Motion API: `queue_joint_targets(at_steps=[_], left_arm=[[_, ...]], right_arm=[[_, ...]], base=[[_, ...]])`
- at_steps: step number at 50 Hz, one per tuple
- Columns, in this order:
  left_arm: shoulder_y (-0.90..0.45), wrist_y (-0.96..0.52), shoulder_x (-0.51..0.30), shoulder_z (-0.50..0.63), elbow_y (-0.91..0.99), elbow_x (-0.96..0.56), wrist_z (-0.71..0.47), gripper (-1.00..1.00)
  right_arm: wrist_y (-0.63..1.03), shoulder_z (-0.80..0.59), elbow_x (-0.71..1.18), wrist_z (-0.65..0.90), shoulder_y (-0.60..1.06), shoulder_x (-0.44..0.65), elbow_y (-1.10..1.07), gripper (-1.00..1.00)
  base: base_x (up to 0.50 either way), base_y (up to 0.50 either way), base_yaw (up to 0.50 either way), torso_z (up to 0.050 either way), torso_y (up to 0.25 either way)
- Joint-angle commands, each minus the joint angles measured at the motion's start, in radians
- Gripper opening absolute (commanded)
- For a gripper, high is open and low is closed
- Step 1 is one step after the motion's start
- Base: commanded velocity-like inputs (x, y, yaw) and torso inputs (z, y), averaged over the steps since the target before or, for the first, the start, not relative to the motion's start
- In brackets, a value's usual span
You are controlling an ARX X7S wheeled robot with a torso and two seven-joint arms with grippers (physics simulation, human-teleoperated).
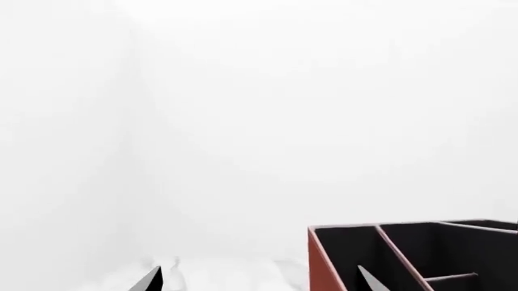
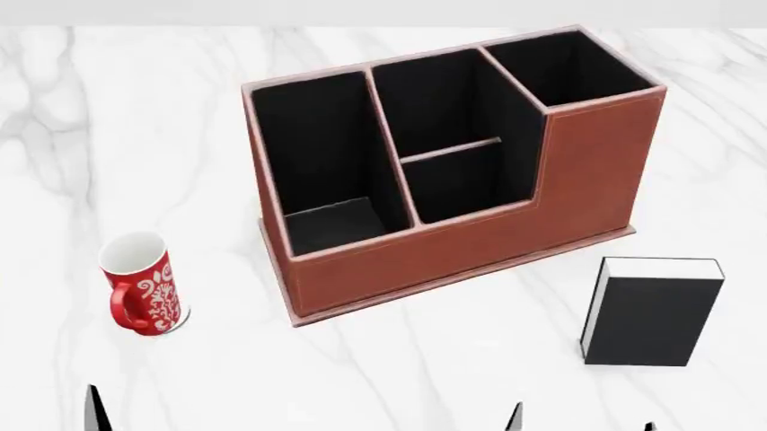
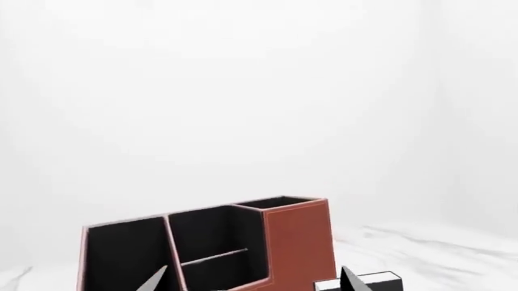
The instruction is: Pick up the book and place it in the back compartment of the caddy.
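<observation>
The book [image 2: 653,311] stands upright on the marble table [image 2: 396,368], black cover facing me, white page edge along its top, sitting near the right front corner of the caddy [image 2: 455,171] and apart from it. Nothing has hold of it yet. The right gripper [image 2: 581,418] shows only two dark fingertips at the bottom of the head view, jaws spread, empty, hanging short of the book; the left gripper [image 1: 257,280] is also parted and empty, with the caddy's near corner ahead of one finger. The back compartment [image 2: 450,99] sits in the middle behind the low divider, boxed in by walls. Risks from here, as I read it: an upright book could tip over on the smooth marble if the fingers knock it; carried over, it could clip the stepped wall or the divider, or drop into the front cell instead. The mug [image 2: 142,285] stands well off left, out of trouble.
</observation>
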Motion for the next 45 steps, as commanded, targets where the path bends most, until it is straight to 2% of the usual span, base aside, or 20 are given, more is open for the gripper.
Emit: queue_joint_targets(at_steps=[1,10,24,33,45], left_arm=[[-0.002,0.080,-0.009,0.009,-0.020,0.014,-0.040,1.00],[0.083,0.083,-0.039,0.000,0.098,-0.020,-0.049,1.00],[0.095,0.091,-0.046,0.002,0.132,-0.013,-0.074,1.00],[0.090,0.092,-0.052,0.004,0.127,-0.008,-0.088,1.00],[0.079,0.074,-0.061,0.012,0.117,-0.007,-0.098,1.00]], right_arm=[[-0.092,-0.004,0.021,0.017,-0.026,0.011,-0.011,1.00],[-0.134,-0.010,0.043,0.022,-0.057,0.028,-0.040,1.00],[-0.176,0.000,0.053,0.046,-0.062,0.039,-0.045,1.00],[-0.145,-0.009,0.044,0.062,-0.052,0.045,-0.038,1.00],[-0.114,-0.018,0.049,0.079,-0.042,0.056,-0.039,1.00]], base=[[0.00,0.00,0.00,0.000,0.000],[0.00,0.00,0.00,0.000,0.000],[0.00,0.00,0.00,0.000,0.000],[0.00,-0.01,0.00,0.000,0.000],[0.00,-0.21,0.00,0.000,0.000]])
